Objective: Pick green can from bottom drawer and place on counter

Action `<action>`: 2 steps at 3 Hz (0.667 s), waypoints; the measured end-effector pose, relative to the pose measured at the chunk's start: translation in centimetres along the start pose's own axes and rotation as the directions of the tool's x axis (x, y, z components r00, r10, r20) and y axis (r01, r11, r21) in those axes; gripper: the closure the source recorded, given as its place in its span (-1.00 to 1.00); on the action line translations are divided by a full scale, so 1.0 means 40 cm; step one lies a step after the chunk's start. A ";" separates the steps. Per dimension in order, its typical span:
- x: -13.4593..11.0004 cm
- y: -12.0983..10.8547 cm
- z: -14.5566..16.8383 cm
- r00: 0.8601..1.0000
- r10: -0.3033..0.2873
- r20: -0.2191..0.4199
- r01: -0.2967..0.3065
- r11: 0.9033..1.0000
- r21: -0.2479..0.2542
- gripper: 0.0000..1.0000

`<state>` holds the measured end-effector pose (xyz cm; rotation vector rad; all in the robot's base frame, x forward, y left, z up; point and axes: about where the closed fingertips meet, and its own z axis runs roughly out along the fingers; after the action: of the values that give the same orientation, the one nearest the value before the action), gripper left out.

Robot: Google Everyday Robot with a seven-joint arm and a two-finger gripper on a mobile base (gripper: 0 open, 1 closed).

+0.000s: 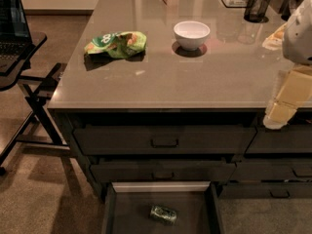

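**Pick step pending: can in the drawer, gripper up at the counter edge**

Far left of the gripper, beyond the counter's end, a laptop (12, 18) sits on a side stand. It has no bearing on the task.

On the counter (219, 77), farther back and well to the left of the gripper, lies a crumpled green chip bag (117, 44). It is not the target and I leave it alone.

Below and to the left of the gripper, the bottom drawer (127, 213) stands out from the cabinet with its floor exposed. The green can (163, 214) lies on its side on that floor, roughly midway across and apart from both side walls. The two drawer fronts (165, 142) above it are shut.

A white bowl (191, 34) stands on the counter farther back and to the left of the gripper, closer than the bag. A black mesh cup (257, 6) stands near the back edge, almost straight behind the gripper.

The gripper (278, 113) hangs at the right, just at the counter's front edge and well above the counter top. It is spread fully open, and it holds nothing I can see.

Assessment: the pick has not started. The next move calls for a long descent down and leftward, clearing the drawer's right wall. The gripper must then be aligned across the can's round body, which may roll when touched.
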<state>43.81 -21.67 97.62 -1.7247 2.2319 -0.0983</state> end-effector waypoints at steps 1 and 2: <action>0.000 0.000 0.001 1.000 0.000 0.000 0.000 1.000 0.000 -1.00; 0.014 0.004 0.054 1.000 0.004 0.012 -0.003 1.000 -0.030 -1.00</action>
<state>44.16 -21.87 95.43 -1.7321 2.2386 -0.0529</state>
